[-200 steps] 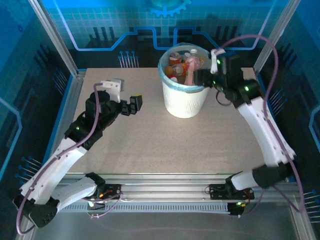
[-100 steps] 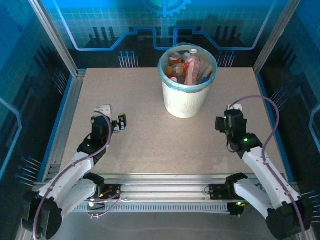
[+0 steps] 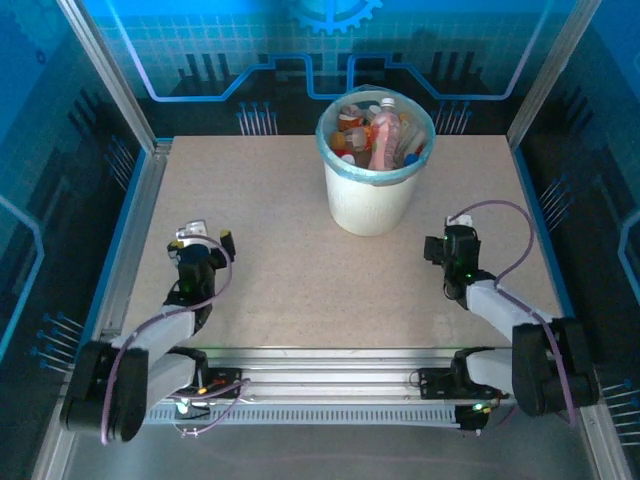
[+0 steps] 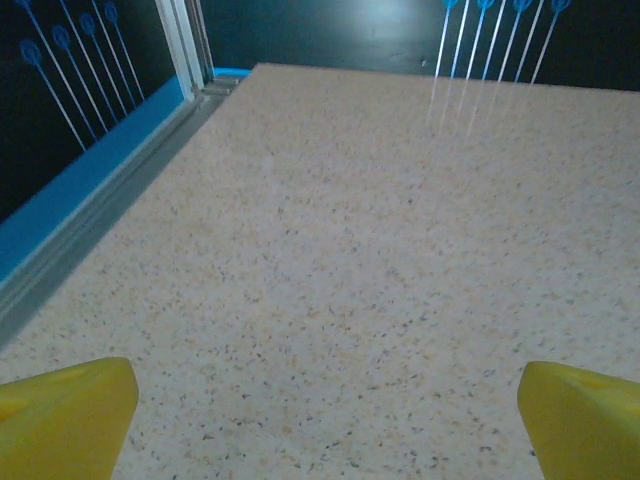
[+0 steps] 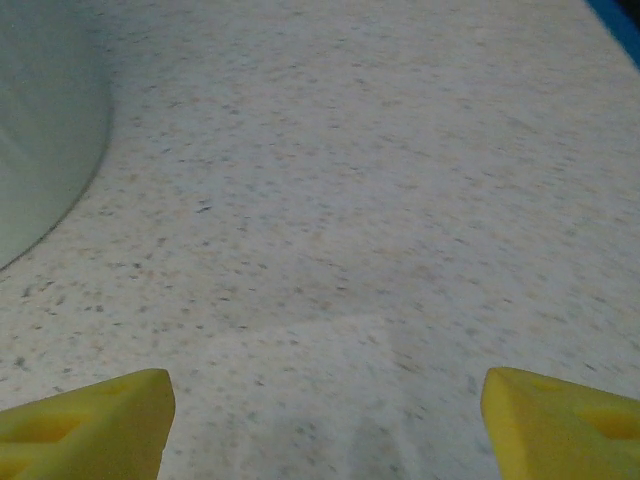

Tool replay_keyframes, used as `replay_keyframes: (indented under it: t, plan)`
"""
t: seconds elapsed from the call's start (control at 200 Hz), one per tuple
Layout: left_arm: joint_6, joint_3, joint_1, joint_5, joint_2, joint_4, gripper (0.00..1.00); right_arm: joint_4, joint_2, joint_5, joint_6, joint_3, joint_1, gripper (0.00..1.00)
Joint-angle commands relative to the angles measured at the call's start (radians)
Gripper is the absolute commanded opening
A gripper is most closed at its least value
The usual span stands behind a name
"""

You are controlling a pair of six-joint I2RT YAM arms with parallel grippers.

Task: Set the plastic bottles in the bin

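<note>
The bin (image 3: 370, 205) is a white bucket with a light blue bag over its rim, standing at the back centre of the table. Several plastic bottles (image 3: 381, 135), pink, orange and clear, fill it to the top. My left gripper (image 3: 207, 240) sits low at the near left, far from the bin. It is open (image 4: 325, 420), with bare table between its yellow fingertips (image 4: 65, 415). My right gripper (image 3: 447, 246) rests low to the bin's near right, open (image 5: 325, 425) over bare table between its yellow fingertips (image 5: 565, 420). The bin's white wall (image 5: 40, 120) stands to its left.
The speckled table (image 3: 300, 270) is bordered by a metal rail and a blue wall on the left (image 4: 90, 200). Upright frame posts (image 3: 110, 80) stand at the back corners. Both arms are folded back close to their bases.
The right arm has drawn back from the bin's rim and folded down to the table at the right. The left arm has pulled back toward the near left edge.
</note>
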Motion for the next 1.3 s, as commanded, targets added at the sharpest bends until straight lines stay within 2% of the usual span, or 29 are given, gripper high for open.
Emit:
replay_keyframes:
  t: [0.0,0.09,0.145,0.19,0.23,0.285,0.36,0.435,0.51,0.54,0.585,0.64,1.291]
  plan:
    - [0.034,0.001,0.051,0.217,0.092,0.197,0.99,0.251,0.054,-0.127,-0.120,-0.005,-0.010,0.81]
    - [0.012,0.015,0.104,0.316,0.172,0.297,0.99,0.399,0.100,-0.248,-0.204,-0.027,-0.021,0.81]
    - [-0.035,0.044,0.158,0.392,0.185,0.249,0.99,0.461,0.141,-0.342,-0.211,-0.033,-0.046,0.82]
    - [-0.055,0.052,0.179,0.437,0.227,0.279,0.99,0.513,0.186,-0.429,-0.210,-0.039,-0.071,0.81]
    - [-0.054,0.042,0.188,0.489,0.280,0.353,0.99,0.570,0.231,-0.454,-0.215,-0.052,-0.078,0.81]
    - [-0.010,0.023,0.187,0.614,0.370,0.491,0.99,0.651,0.275,-0.469,-0.220,-0.068,-0.078,0.81]
    - [0.020,-0.013,0.181,0.704,0.486,0.705,0.99,0.606,0.264,-0.448,-0.206,-0.056,-0.081,0.82]
    - [0.014,-0.027,0.179,0.650,0.456,0.676,0.99,0.541,0.273,-0.316,-0.154,-0.013,-0.080,0.86]
    - [0.022,0.033,0.162,0.612,0.440,0.549,0.99,0.546,0.273,-0.278,-0.156,-0.017,-0.066,0.93]
    - [0.023,0.081,0.151,0.565,0.425,0.435,0.99,0.545,0.274,-0.272,-0.156,-0.016,-0.065,1.00]
    - [0.022,0.157,0.127,0.474,0.424,0.291,0.99,0.542,0.273,-0.257,-0.157,-0.015,-0.060,1.00]
    - [0.053,0.167,0.074,0.369,0.427,0.274,0.99,0.544,0.274,-0.257,-0.156,-0.016,-0.059,1.00]
    - [0.055,0.163,0.067,0.360,0.426,0.281,0.99,0.547,0.274,-0.255,-0.156,-0.017,-0.058,1.00]
